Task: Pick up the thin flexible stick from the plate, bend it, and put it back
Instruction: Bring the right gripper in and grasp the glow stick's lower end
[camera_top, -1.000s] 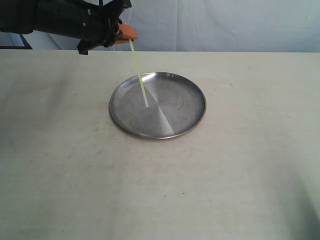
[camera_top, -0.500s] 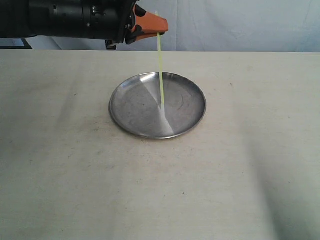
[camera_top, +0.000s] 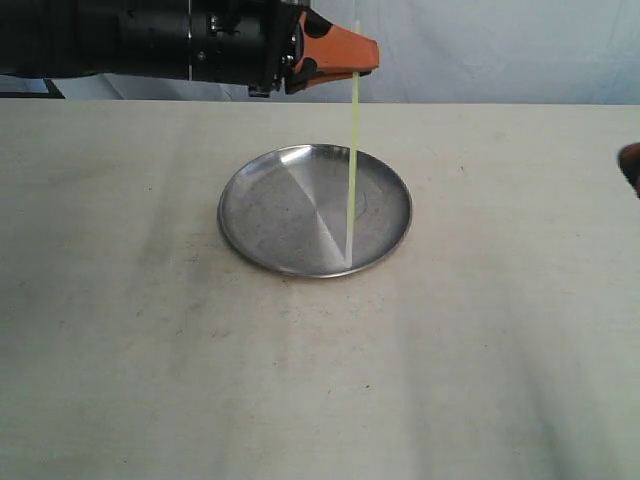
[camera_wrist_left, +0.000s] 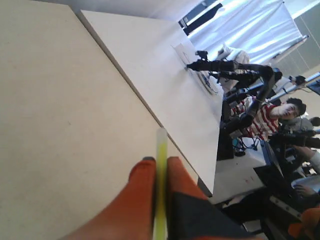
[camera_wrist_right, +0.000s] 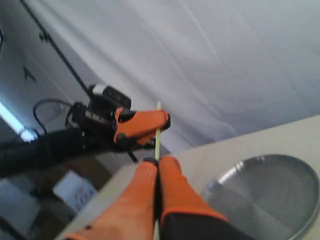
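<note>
up at the far side of the exterior view, the left tool (camera_top: 360, 62) is pinching the thin flexible stick (camera_top: 351, 170) near its top end. the stick hangs almost straight down. its low tip is at the near right part of the plate (camera_top: 250, 215), and i cannot tell if it touches. the stick is very thin, straight and pale yellow-green. the right tool (camera_top: 632, 165) just peeks in at the right edge, well apart from the stick. only one end is held, so i think the stick could swing or slip.

close up in the left wrist view, the left tool (camera_wrist_left: 161, 167) squeezes the stick (camera_wrist_left: 161, 145) tight, over the counter (camera_wrist_left: 60, 125).

from the right wrist view, the right tool (camera_wrist_right: 158, 162) is pressed together with nothing in it. it has to spread before it can grab the stick (camera_wrist_right: 158, 130), or it will only bump it away. the shiny plate (camera_wrist_right: 280, 185) lies beyond.
</note>
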